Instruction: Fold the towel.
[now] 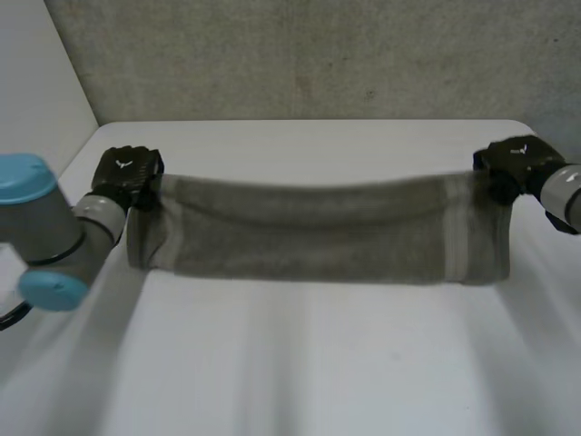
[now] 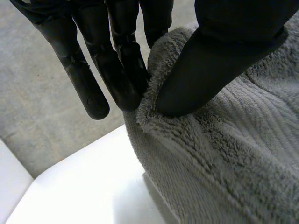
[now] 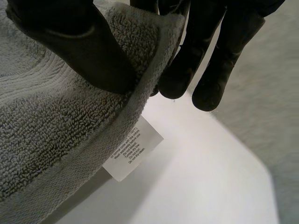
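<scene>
A grey towel hangs stretched between my two hands above the white table, sagging a little in the middle, folded double with a paler stripe near its right end. My left hand pinches the towel's upper left corner; in the left wrist view the thumb presses the fluffy towel edge against the fingers. My right hand pinches the upper right corner; its thumb clamps the towel hem against the fingers. A white care label hangs from that hem.
A grey speckled wall rises behind the table's far edge. The table's left edge lies close to my left hand. Bare white tabletop spreads below the towel towards me.
</scene>
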